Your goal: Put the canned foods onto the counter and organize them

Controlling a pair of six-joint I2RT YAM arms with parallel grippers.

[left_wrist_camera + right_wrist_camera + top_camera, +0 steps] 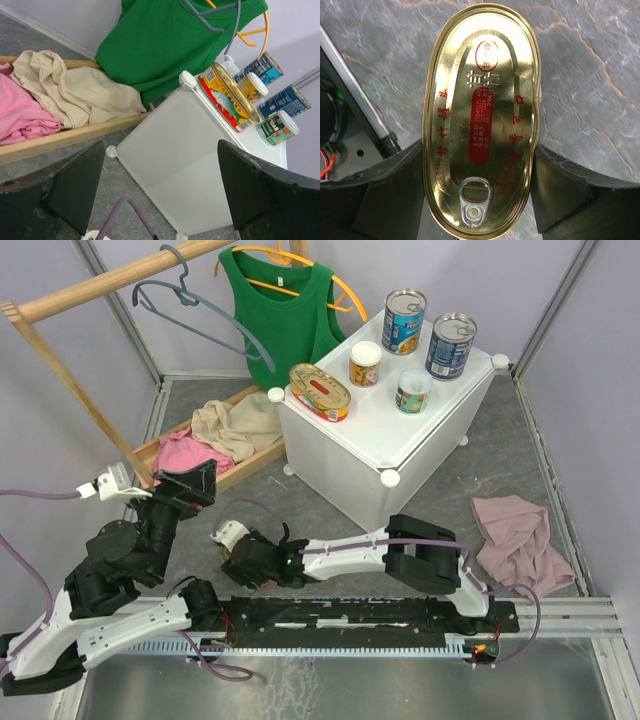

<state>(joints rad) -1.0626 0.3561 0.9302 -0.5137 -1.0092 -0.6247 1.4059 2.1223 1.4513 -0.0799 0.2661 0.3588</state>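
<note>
The white counter [352,445] holds two tall blue-labelled cans [404,322] [451,345], two small white-lidded cans [365,364] [413,391] and one gold oval tin [320,392] at its left corner. My right gripper [245,555] reaches left, low over the grey floor. In the right wrist view its fingers [395,185] press both long sides of the second gold oval tin [482,120], pull tab toward the wrist. I cannot tell whether the tin is off the floor. My left gripper [190,485] is open and empty, facing the counter's side [185,160].
A wooden tray [245,465] with beige and pink clothes lies left of the counter. A green tank top [280,310] and a grey hanger [190,300] hang on the wooden rail. A pink cloth [520,535] lies on the floor at right. A purple cable [125,215] runs under my left gripper.
</note>
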